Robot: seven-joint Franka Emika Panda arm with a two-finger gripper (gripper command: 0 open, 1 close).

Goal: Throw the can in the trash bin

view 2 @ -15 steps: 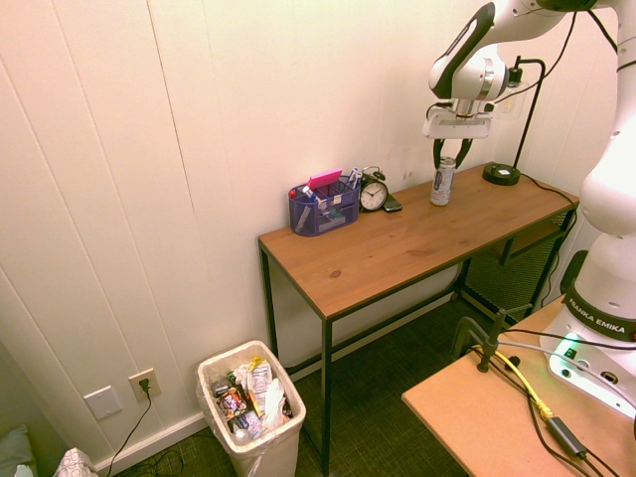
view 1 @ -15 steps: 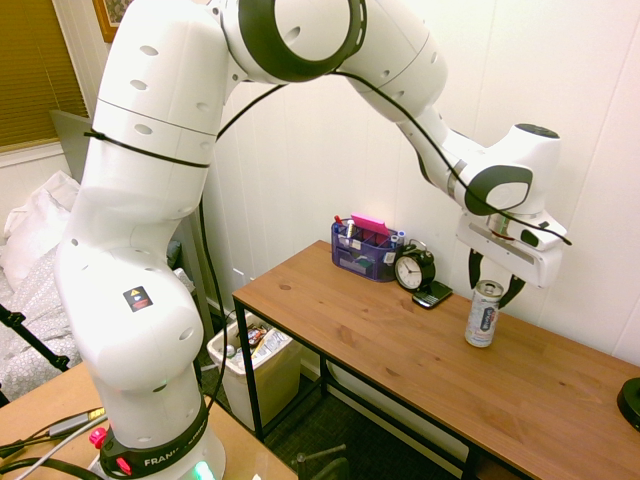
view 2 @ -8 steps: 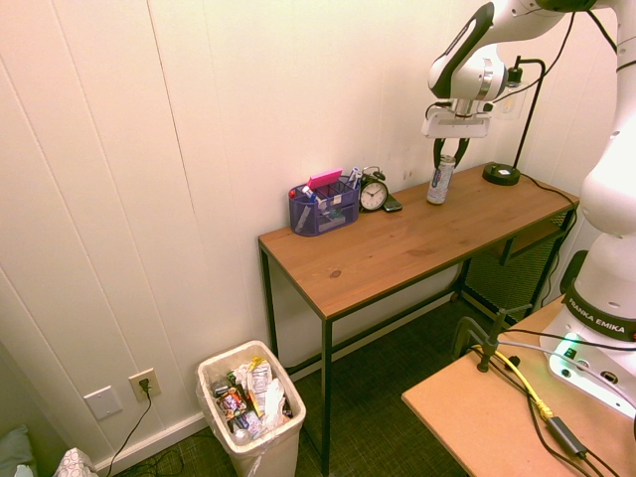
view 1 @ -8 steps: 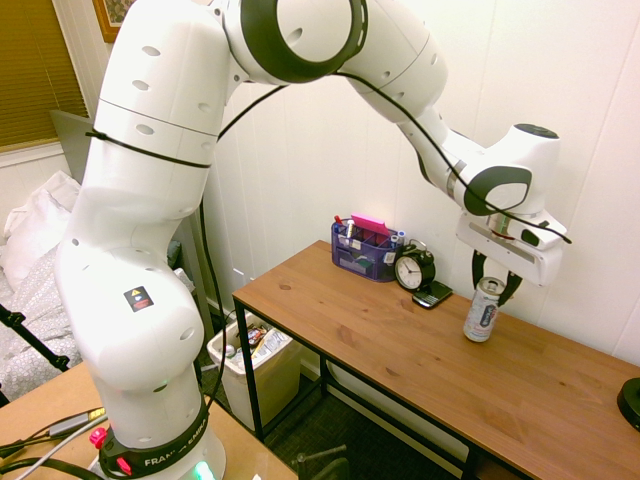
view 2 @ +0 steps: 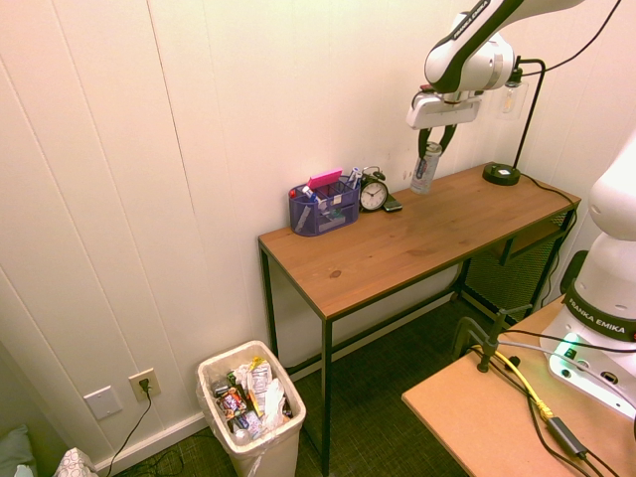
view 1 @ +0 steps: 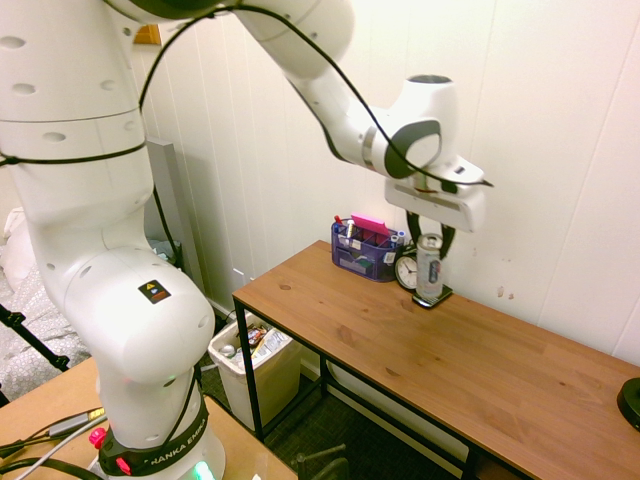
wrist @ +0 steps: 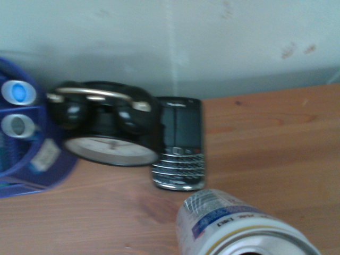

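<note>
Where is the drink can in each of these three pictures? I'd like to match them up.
First exterior view: the can hangs upright in the gripper, above the table, just right of the clock.
Second exterior view: the can is at upper right, lifted off the table, right of the clock.
Wrist view: the can fills the bottom edge, top rim nearest.
Shared landmark: the black clock.

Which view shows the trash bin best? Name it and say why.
The second exterior view: the trash bin stands whole on the floor left of the desk, its open top full of rubbish. The first exterior view catches only part of it behind the desk leg. The wrist view misses it.
</note>
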